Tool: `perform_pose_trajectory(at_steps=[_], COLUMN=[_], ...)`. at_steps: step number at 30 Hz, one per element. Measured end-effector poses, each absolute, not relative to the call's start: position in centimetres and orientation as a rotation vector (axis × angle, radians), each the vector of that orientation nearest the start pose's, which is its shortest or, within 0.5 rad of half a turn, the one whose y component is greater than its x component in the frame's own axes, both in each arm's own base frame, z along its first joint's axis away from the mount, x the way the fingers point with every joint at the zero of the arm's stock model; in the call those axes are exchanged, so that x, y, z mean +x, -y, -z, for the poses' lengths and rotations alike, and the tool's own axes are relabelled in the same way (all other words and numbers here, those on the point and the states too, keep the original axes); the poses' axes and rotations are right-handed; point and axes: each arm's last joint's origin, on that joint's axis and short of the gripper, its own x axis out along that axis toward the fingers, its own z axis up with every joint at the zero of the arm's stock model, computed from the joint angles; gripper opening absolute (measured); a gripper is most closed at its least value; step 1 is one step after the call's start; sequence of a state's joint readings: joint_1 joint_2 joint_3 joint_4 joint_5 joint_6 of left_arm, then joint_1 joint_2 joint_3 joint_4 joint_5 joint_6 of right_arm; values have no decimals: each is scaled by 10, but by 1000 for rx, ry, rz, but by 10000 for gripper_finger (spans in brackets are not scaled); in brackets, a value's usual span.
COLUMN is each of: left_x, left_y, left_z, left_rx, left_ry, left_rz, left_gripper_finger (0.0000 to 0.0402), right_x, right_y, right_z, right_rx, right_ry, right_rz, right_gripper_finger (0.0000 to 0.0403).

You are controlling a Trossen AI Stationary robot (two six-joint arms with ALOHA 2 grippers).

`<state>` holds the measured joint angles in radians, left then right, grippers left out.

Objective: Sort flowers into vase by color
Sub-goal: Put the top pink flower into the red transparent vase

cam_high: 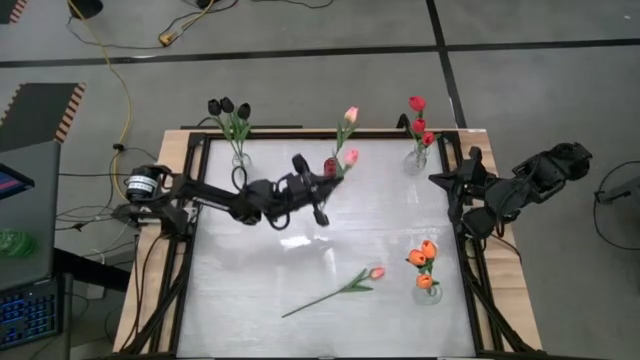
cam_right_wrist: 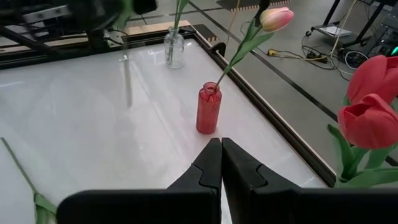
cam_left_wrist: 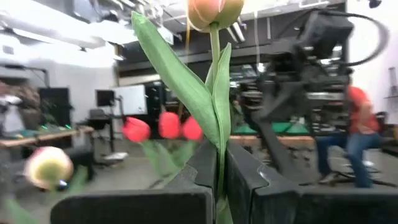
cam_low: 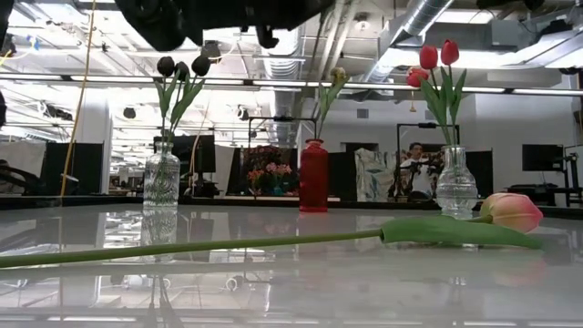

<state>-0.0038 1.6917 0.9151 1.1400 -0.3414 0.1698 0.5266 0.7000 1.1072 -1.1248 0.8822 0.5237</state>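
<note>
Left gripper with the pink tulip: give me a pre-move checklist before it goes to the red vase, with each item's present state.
1. Grip: the left gripper is shut on the held pink tulip at its stem: ok.
2. Flower attitude: stem upright between the fingers in the left wrist view: ok.
3. Target: the red vase stands upright, with one pink tulip already in it: ok.
4. Alignment: the left gripper sits beside the vase in the high view; whether the stem's end is over the mouth: cannot tell.
5. Right gripper is shut, empty and parked at the table's right edge: ok.
6. Work left: a loose pink tulip lies on the table: not ok.
</note>
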Motion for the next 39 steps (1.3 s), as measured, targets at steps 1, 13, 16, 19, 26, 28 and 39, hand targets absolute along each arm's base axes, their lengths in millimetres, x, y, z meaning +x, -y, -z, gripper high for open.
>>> perform_pose_trajectory(at_steps=[1,13,16,19,26,28,39], left_x=[357,344,339,335,350,359,364], left_y=[-14,-84,-95,-104,-116,-118,-125], left_z=[-271,-290,-294,-296,-294,-293,-287], left_rx=[120,220,220,211,212,220,220], left_ry=[334,505,559,584,604,607,596], left_rz=[-373,-358,-358,-361,-352,-342,-398], left_gripper_finger=[0,0,0,0,0,0,0], right_x=[84,84,84,84,87,91,101], right_y=[-23,-23,-23,-23,-25,-28,-33], right_z=[-369,-369,-369,-369,-373,-377,-367], right_rx=[39,40,39,36,44,28,-94], right_ry=[-438,-437,-436,-436,-401,-391,-379], right_rz=[466,467,468,467,449,393,294], right_gripper_finger=[36,36,36,36,33,29,26])
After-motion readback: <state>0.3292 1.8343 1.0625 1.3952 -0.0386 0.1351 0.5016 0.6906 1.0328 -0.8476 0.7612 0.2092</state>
